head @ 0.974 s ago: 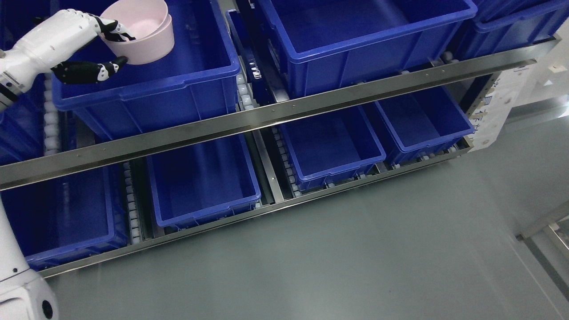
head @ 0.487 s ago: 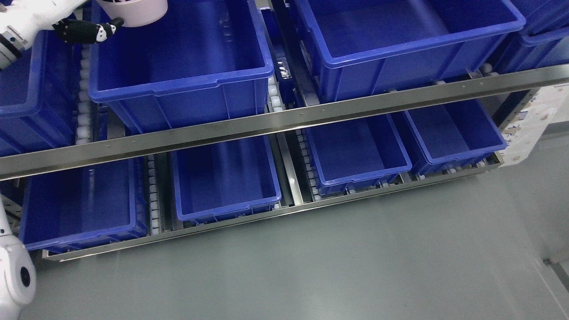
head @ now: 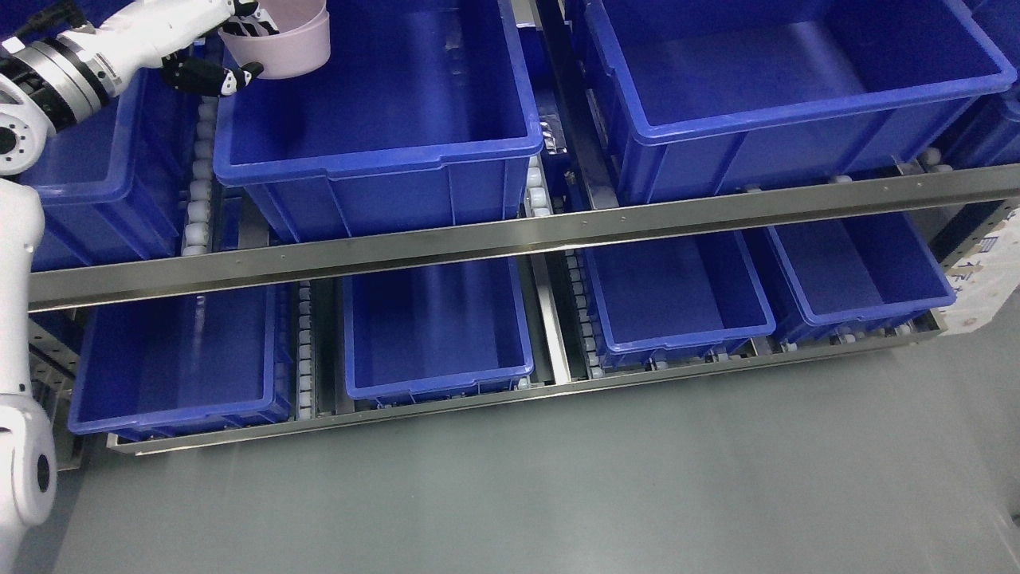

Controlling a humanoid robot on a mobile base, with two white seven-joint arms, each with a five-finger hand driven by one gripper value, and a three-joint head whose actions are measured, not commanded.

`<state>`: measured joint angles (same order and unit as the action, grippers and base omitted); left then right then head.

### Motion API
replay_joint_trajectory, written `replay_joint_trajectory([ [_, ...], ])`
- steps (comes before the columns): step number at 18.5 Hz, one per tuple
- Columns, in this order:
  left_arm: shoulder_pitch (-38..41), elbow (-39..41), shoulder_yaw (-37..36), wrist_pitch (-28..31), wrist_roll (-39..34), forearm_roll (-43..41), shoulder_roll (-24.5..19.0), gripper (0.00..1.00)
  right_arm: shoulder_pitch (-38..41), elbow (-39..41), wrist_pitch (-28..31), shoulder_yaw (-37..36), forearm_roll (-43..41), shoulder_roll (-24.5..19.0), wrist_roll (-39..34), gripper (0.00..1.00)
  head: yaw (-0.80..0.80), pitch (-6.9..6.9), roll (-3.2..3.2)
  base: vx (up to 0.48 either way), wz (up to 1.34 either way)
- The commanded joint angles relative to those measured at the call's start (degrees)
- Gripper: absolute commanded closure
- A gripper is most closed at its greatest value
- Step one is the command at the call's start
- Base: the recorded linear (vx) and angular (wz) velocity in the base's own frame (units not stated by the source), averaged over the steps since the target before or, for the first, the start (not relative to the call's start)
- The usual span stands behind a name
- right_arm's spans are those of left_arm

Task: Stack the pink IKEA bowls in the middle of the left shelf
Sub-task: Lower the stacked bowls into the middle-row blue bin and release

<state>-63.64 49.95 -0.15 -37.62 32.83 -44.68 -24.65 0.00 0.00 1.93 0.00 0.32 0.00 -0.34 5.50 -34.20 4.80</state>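
You're looking down at the shelf rack, so take the steel rail (head: 510, 239) across its front as your marker. Nearest you, below that rail, grey floor (head: 598, 478) runs up to the lower shelf, where four blue bins (head: 434, 327) sit side by side in a row. Beyond the rail, on the middle shelf, the big blue bin (head: 374, 119) sits just left of centre, with white rollers (head: 195, 199) running along its left side and a second large bin (head: 789, 88) beyond a divider to its right. A smaller blue bin (head: 96, 175) sits left of the rollers.

Now the far left, past the rail: your left hand (head: 211, 44) comes in from the upper left on its white arm (head: 103, 52), and its fingers are closed on the nested pair of pink bowls (head: 283, 44). The dark-tipped thumb (head: 215, 78) presses under the bowls' near wall, while the other fingers (head: 247, 20) hook over the rim into the inside. The pair is cut off by the top edge, but the doubled rim shows it's one bowl nested in another. It hangs over the far left corner of the big blue bin, above the bin's rim; whether it touches the bin floor you cannot tell. The bin's left wall stands directly under the thumb.
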Motion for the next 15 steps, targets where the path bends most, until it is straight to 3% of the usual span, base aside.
replay_joint_trajectory([
  [1, -2.5, -8.9, -7.2, 0.1, -0.1, -0.5, 1.3, 0.96, 1.7, 1.9, 0.0, -0.6, -0.3, 1.0, 0.0, 0.00, 0.00, 0.00, 0.00, 0.031, 0.10],
  [7, -4.9, -9.3, -10.5, 2.9, -1.1, -0.5, 5.7, 0.93, 1.7, 1.9, 0.0, -0.6, -0.3, 1.0, 0.0, 0.00, 0.00, 0.00, 0.00, 0.000, 0.03],
  [9, -5.0, -9.3, -10.5, 3.0, -2.6, -0.5, 6.1, 0.87, 1.7, 1.9, 0.1, -0.6, -0.3, 1.0, 0.0, 0.00, 0.00, 0.00, 0.00, 0.000, -0.02],
  [10, -5.1, -9.3, -10.3, 3.0, -2.8, -0.5, 6.0, 0.81, 1.7, 1.9, 0.0, -0.6, -0.3, 1.0, 0.0, 0.00, 0.00, 0.00, 0.00, 0.000, 0.00],
  [12, -5.6, -9.3, -10.5, 3.0, -2.8, -0.5, 5.2, 0.53, 1.7, 1.9, 0.0, -0.6, -0.3, 1.0, 0.0, 0.00, 0.00, 0.00, 0.00, 0.000, 0.00],
  [15, -6.0, -9.1, -10.3, 2.9, -2.7, -0.4, 4.4, 0.39, 1.7, 1.9, 0.1, -0.7, -0.3, 1.0, 0.0, 0.00, 0.00, 0.00, 0.00, 0.000, 0.00],
])
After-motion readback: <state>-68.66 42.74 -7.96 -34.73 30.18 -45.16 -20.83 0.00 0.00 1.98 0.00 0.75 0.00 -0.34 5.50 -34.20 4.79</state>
